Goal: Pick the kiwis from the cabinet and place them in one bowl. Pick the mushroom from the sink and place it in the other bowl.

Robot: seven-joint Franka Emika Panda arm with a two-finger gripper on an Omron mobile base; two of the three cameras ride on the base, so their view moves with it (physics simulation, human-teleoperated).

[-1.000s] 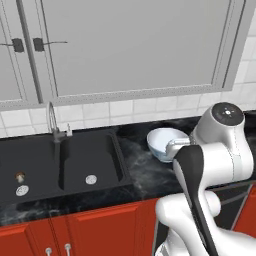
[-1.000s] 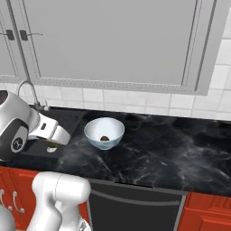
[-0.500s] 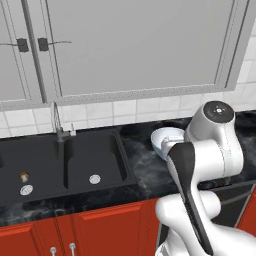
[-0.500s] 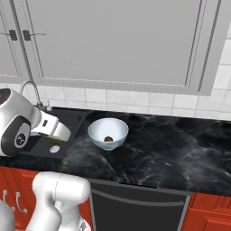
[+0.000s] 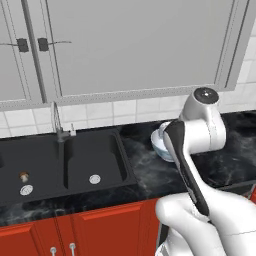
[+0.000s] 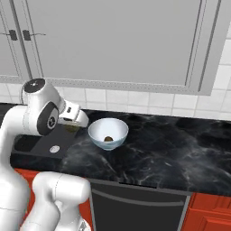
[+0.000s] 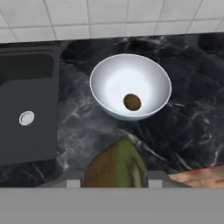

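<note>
**Shiny and dull things**

The counter (image 6: 171,140) looks like shiny black stone with white swirls. The bowl (image 7: 130,85) is smooth and glossy white. The kiwi (image 7: 115,166) looks dull, rough and brown-green. The sink (image 5: 65,162) is matt black, with shiny metal drains.

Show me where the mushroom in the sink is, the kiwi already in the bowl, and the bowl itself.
mushroom (image 5: 23,175), left base view, on its brown cap in the sink's left basin.
kiwi in the bowl (image 7: 132,102), hand view, middle of the fruit.
bowl (image 7: 107,74), hand view, bare white inner wall, upper left.
</note>
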